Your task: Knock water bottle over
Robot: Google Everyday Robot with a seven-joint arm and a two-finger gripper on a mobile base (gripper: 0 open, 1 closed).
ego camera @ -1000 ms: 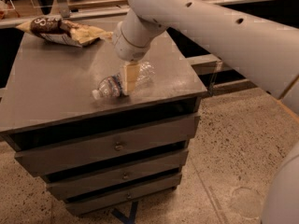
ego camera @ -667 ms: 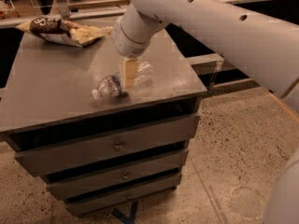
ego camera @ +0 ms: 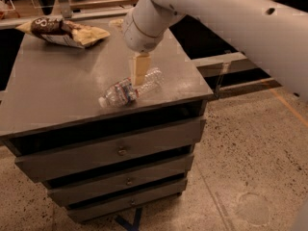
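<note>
1. Far left: a snack bag (ego camera: pixel 62 32) lies at the back corner of the cabinet top (ego camera: pixel 43 85), well apart from the work area. It plays no part in the move.

2. Left of centre: the water bottle (ego camera: pixel 120 94) lies on its side on the cabinet top, near the front edge. Its white cap (ego camera: pixel 102 101) points to the front left. The label band sits just behind the cap.

3. Long axis: it runs on a diagonal, from the cap at the front left to the clear ribbed base at the back right. The bottle is not upright.

4. Centre: my gripper (ego camera: pixel 139 71) points down at a slant over the clear half of the bottle, between the label band and the base. Its tip overlaps the bottle body in this view. I cannot tell whether it touches the bottle. Whether my gripper is open or closed cannot be determined from this view, but it has hold of nothing.

5. Right: my arm (ego camera: pixel 216 18) reaches in from the upper right, above the cabinet.

6. Judgement: the bottle lies flat, so the knock-over appears complete. A straight lift should clear it; any sideways push across the long axis would likely roll it toward the front edge.
</note>
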